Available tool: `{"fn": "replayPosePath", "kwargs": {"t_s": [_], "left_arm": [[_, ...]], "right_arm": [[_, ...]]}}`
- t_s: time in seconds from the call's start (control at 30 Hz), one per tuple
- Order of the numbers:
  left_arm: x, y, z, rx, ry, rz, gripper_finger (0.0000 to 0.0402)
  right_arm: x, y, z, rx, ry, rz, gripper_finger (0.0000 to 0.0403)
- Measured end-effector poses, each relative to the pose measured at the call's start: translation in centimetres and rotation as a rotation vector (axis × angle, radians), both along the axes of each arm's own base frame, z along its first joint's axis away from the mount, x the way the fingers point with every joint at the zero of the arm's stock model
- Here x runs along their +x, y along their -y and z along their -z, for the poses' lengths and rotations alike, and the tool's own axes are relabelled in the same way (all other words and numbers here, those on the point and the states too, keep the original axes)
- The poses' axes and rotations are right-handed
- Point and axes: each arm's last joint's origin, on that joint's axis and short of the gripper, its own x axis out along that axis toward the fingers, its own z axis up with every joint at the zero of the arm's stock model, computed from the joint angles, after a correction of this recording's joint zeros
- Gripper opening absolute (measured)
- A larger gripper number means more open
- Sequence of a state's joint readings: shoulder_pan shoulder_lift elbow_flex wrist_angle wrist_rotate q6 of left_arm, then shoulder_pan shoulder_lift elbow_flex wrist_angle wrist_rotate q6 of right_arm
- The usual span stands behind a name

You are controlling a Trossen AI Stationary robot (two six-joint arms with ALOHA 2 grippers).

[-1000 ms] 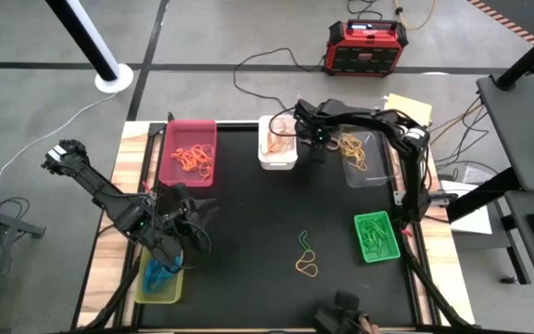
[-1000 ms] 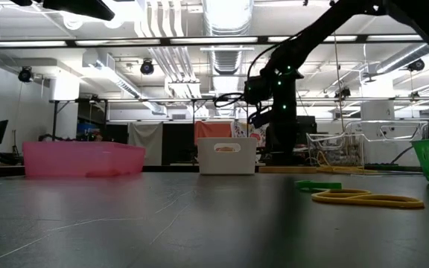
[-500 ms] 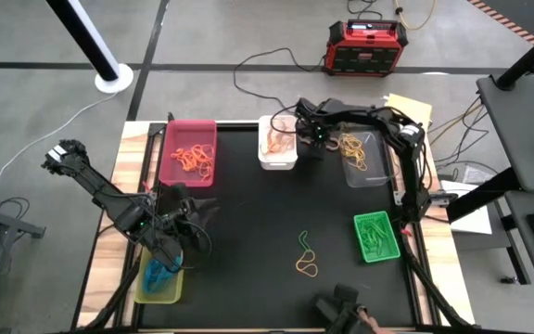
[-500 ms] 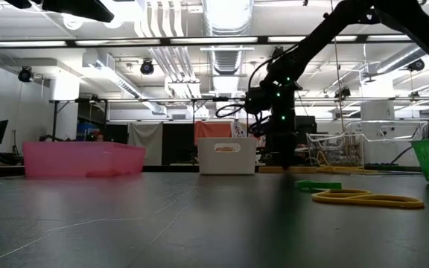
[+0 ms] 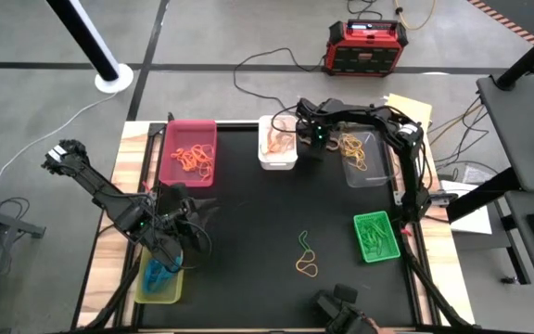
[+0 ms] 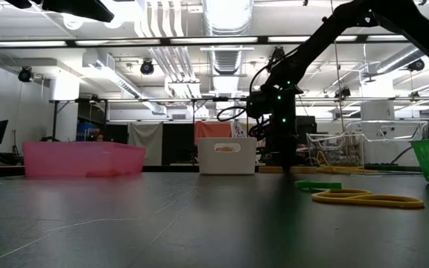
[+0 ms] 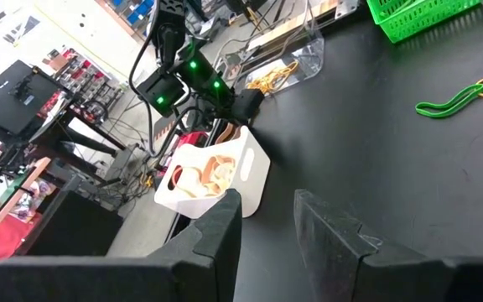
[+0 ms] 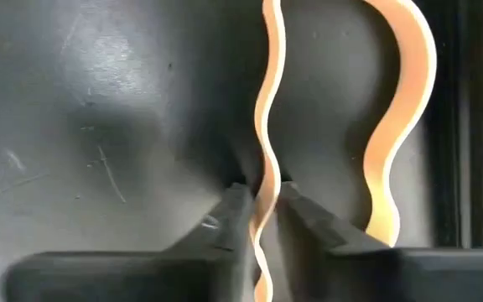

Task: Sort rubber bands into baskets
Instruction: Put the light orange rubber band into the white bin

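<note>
Band: thin tan band (image 8: 267, 126), a wavy floppy loop, one strand pinched between my right gripper's (image 8: 258, 195) tips, the other curving beside them over the dark mat.
Right gripper: closed narrow on that strand, down at the mat just beside the white basket (image 5: 277, 144).
Left gripper: (image 7: 267, 220) fingers a little apart, holding nothing, near the yellow-green basket (image 5: 158, 283).
Loose bands: green (image 5: 304, 245) and yellow (image 5: 307, 268) on the mat.
Hard to see: the band's ends ran out of frame.
</note>
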State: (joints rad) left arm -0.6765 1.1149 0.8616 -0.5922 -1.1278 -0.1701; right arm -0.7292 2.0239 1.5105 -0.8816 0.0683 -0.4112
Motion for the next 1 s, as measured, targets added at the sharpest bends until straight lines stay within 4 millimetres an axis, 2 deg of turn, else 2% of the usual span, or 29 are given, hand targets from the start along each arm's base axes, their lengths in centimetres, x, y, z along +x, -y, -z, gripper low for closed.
{"fn": "replayPosePath", "kwargs": {"t_s": [0.1, 0.27, 0.37, 0.53, 0.67, 0.83, 1.0], "left_arm": [[0.0, 0.0, 0.0, 0.0, 0.0, 0.0, 0.0097], [0.0, 0.0, 0.0, -0.003, 0.002, -0.001, 0.0097], [0.0, 0.0, 0.0, -0.004, 0.003, -0.001, 0.0097], [0.0, 0.0, 0.0, -0.004, 0.003, -0.001, 0.0097], [0.0, 0.0, 0.0, -0.004, 0.003, -0.001, 0.0097], [0.0, 0.0, 0.0, -0.005, 0.003, -0.001, 0.0097], [0.0, 0.0, 0.0, -0.016, 0.01, -0.005, 0.0097]], "right_arm": [[-0.1, 0.0, 0.0, 0.024, 0.013, -0.003, 0.0022], [-0.1, -0.1, -0.3, 0.054, 0.033, -0.007, 0.001], [-0.3, -0.4, -1.3, 0.053, 0.048, -0.005, 0.0009], [-1.0, -1.1, -4.9, 0.006, 0.102, 0.001, 0.0009], [-1.9, -2.0, -9.2, -0.067, 0.211, 0.023, 0.0009], [-2.1, -3.6, -14.3, -0.111, 0.506, 0.002, 0.0009], [-0.9, -5.8, -17.5, -0.136, 0.775, -0.111, 0.0009]]}}
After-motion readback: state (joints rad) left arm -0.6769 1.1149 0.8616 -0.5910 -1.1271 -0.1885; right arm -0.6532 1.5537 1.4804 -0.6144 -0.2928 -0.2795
